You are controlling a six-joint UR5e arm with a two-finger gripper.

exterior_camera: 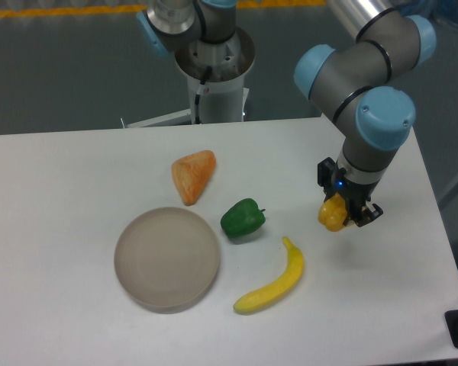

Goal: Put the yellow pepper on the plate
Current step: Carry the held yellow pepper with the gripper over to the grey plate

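The gripper (343,213) sits over the right part of the white table (61,229), pointing down, fingers pinching the yellow pepper (332,214). The pepper shows on the left side of the fingers, partly hidden by the black finger parts; it looks lifted off the table, though the exact gap cannot be told. A small blue light shows on the wrist just above the fingers.

The plate (167,258) lies on the left-centre of the table, well apart from the held pepper, with nothing on it. The green pepper (243,219) lies just beside the plate's upper right rim, not clearly touching it. The orange wedge (192,174) lies above the plate, pointed end down toward the rim, near but apart. The banana (275,280) lies to the right of the plate, curved, one tip up near the green pepper and the other tip down toward the front edge of the table. The banana lies between the plate and the gripper, lower in the picture than both peppers.

The arm (366,69) comes in from the top right, with grey links and light blue joint caps. Its base (212,69) stands behind the far edge of the table at top centre. Grey floor behind.
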